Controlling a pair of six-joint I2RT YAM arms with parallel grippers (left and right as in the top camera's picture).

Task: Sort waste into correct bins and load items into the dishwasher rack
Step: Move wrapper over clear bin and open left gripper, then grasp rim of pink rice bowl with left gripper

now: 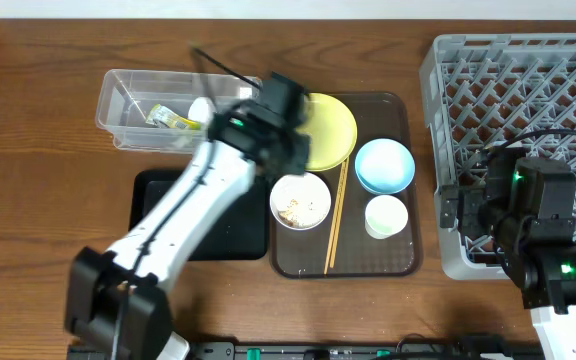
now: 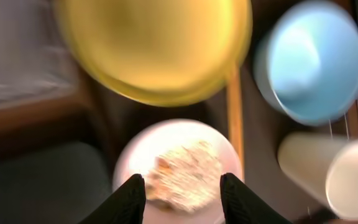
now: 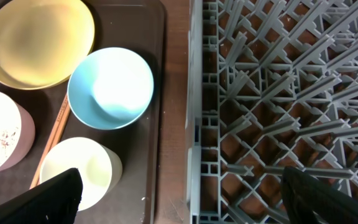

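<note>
My left gripper (image 1: 290, 150) (image 2: 183, 186) hovers open above the white bowl (image 1: 300, 200) (image 2: 166, 143), which holds rice scraps (image 2: 185, 171); nothing is between its fingers. The yellow plate (image 1: 330, 130), light blue bowl (image 1: 384, 165), small white cup (image 1: 386, 216) and chopsticks (image 1: 336, 225) lie on the brown tray. The clear tub (image 1: 118, 115) holds the green-and-yellow wrapper (image 1: 168, 118) and white paper (image 1: 200, 108). The black tray (image 1: 153, 200) lies below it. My right gripper (image 1: 468, 215) (image 3: 188, 196) stands wide open and empty, straddling the left wall of the grey rack (image 1: 528, 100) (image 3: 278, 93).
The brown serving tray (image 1: 398, 260) (image 3: 160, 124) sits between the black tray and the rack, close to the rack's left wall. My left arm crosses over the black tray. Bare wooden table shows at the far left and along the back.
</note>
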